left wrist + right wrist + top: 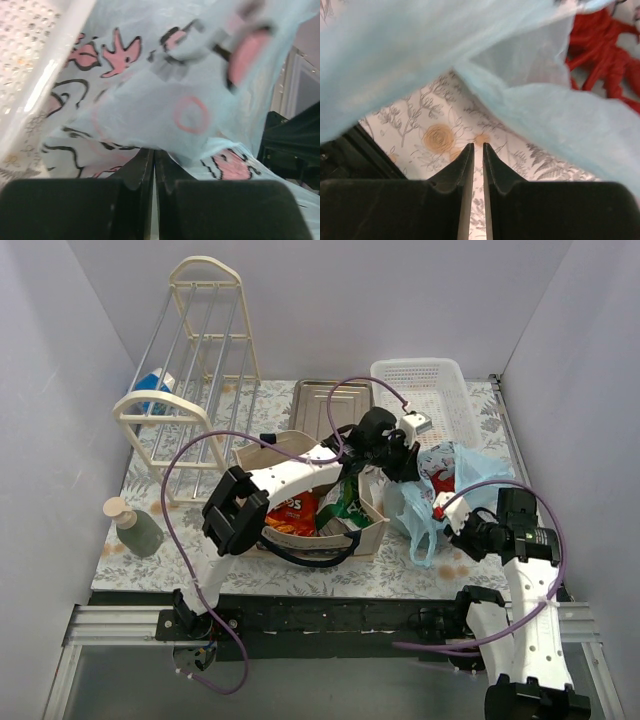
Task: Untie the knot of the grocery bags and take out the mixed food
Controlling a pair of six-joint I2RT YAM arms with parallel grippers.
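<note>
The light-blue plastic bag [455,480] with red-and-white print lies right of the beige tote [372,532]. I cannot make out its knot. A red toy lobster [605,55] shows inside it. My left gripper [418,466] reaches over the tote and is shut, its tips [154,151] pinched into the bag's printed film [150,100]. At the bag's near side my right gripper [445,518] hangs over the tablecloth. Its jaws [478,146] stand a narrow slit apart with nothing between them, under a blue fold [560,115]. The tote holds a Doritos bag [293,510] and a green snack bag [345,502].
A white slotted basket [425,390] and a metal tray [330,400] stand behind the bags. A cream wire rack [190,390] with a blue-and-white carton [150,385] behind it fills the back left. A soap bottle [135,527] stands near the left edge.
</note>
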